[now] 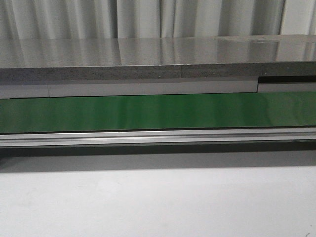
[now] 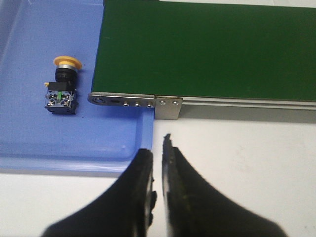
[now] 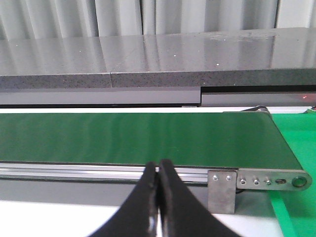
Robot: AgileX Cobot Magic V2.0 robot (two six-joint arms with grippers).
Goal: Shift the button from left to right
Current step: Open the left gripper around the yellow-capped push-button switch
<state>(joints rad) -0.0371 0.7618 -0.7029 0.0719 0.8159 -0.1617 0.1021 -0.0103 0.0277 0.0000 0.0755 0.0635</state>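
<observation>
Left gripper (image 2: 158, 148): the two black fingers stand nearly together, with only a narrow slit between the tips. Nothing is held between them and they touch nothing. The tips hang over the white table (image 2: 237, 148), just beside the near rim of the blue tray (image 2: 74, 148).

Right gripper (image 3: 158, 170): the fingers are pressed together at the tips, with nothing between them. They hang on the near side of the aluminium rail (image 3: 98, 170) of the conveyor, and contact with it cannot be determined.

Blue tray: it lies at the end of the green belt (image 2: 207, 49), and the belt's end bracket (image 2: 133, 101) reaches over its edge. It contains the button (image 2: 62, 86), which lies on its side on the tray floor, yellow-orange head pointing away from the left gripper and black body with terminals toward it. The button is clear of the tray walls, near the belt's end bracket, and well apart from the left gripper.

Green belt: in the front view it runs across the full width of the table (image 1: 158, 202), behind the aluminium rail (image 1: 158, 136); no gripper appears there. At its other end the right wrist view shows a bright green surface (image 3: 296, 148) next to the belt.
</observation>
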